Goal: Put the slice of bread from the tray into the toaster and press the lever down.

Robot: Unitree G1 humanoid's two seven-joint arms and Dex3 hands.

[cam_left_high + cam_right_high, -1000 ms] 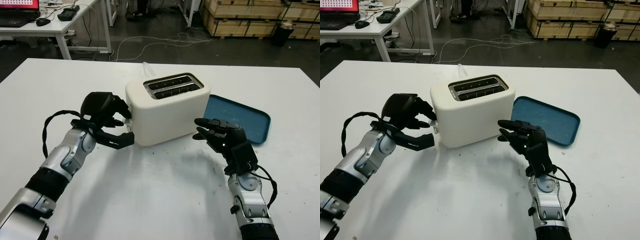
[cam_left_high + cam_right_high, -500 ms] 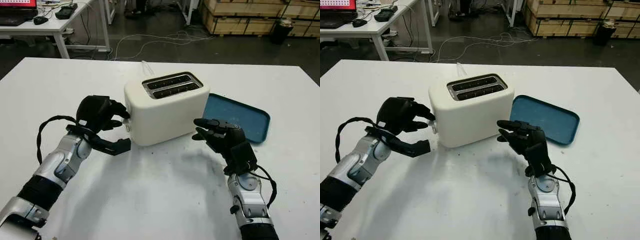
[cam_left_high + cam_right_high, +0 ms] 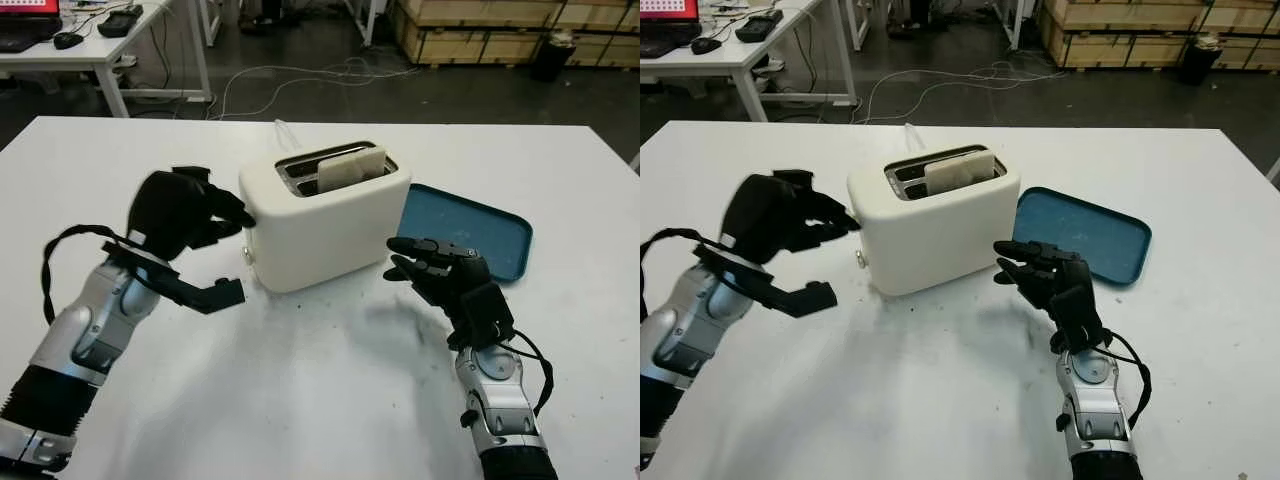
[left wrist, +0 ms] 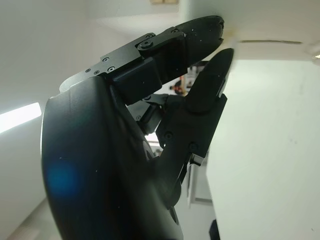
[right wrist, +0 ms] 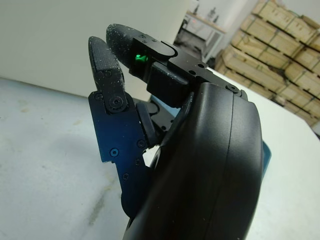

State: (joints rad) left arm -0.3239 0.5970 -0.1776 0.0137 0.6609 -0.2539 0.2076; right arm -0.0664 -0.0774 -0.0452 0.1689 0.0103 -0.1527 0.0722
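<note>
- The slice of bread now stands up out of the toaster slot; a second ago the slots showed none.
- The left hand has risen and drawn back from the toaster's end (fingertips now near its top edge).
- The toaster has stayed in place.

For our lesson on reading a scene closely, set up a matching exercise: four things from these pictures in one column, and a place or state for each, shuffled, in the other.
Things:
1. slice of bread
2. tray
3. left hand
4. right hand

Places or states:
A. blue, with nothing on it
B. sticking up out of a toaster slot
C. open, in front of the tray
D. beside the toaster's lever end

Pairs: 1-B, 2-A, 3-D, 4-C
</note>
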